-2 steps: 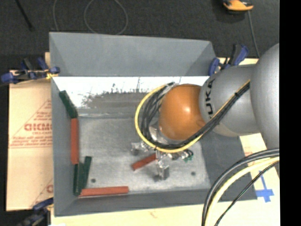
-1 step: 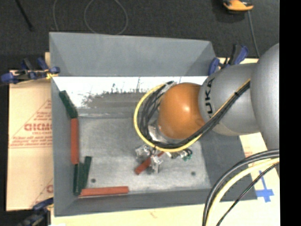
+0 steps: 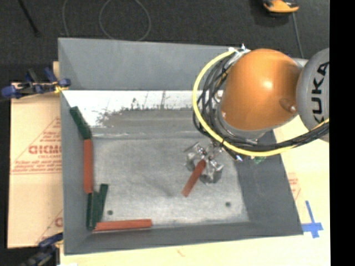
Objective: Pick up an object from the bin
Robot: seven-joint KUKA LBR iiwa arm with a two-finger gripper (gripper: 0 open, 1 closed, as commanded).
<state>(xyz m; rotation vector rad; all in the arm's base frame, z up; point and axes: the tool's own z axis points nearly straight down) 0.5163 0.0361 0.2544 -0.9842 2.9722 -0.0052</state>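
My gripper [image 3: 203, 165] hangs over the right middle of the bin floor, below the orange dome. Between its metal fingers sits the upper end of a thin red-brown stick [image 3: 192, 183], which slants down to the left toward the floor. The fingers are shut on that stick. Its lower tip is at or just above the floor; I cannot tell which.
Along the left wall lie a dark green bar [image 3: 80, 124] and a red bar [image 3: 87, 166]. In the front left corner a second green bar [image 3: 96, 205] leans beside a red bar [image 3: 123, 225] lying along the front wall.
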